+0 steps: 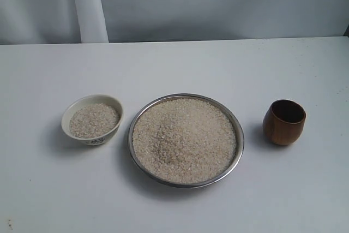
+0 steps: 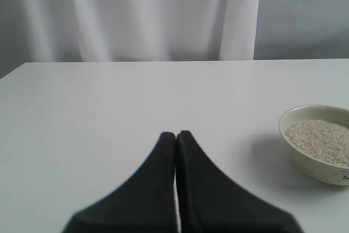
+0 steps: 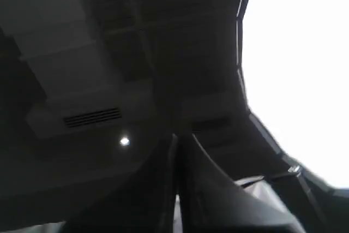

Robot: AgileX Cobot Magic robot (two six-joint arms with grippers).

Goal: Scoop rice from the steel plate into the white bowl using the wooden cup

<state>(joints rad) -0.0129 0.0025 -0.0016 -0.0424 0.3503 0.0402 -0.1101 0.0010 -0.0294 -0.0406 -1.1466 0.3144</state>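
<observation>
The steel plate (image 1: 238,135) lies in the middle of the white table, heaped with rice (image 1: 184,139). Left of it stands the white bowl (image 1: 73,108), which also holds grains of rice. The wooden cup (image 1: 284,122) stands upright and empty to the plate's right. Neither gripper shows in the exterior view. In the left wrist view my left gripper (image 2: 176,133) is shut with nothing in it, low over bare table, and the white bowl (image 2: 305,163) sits off to one side of it. My right gripper (image 3: 178,136) is shut on nothing and points up at a dark ceiling.
A white curtain (image 1: 87,4) hangs behind the table's far edge (image 1: 218,40). Bare table surface lies around the three vessels.
</observation>
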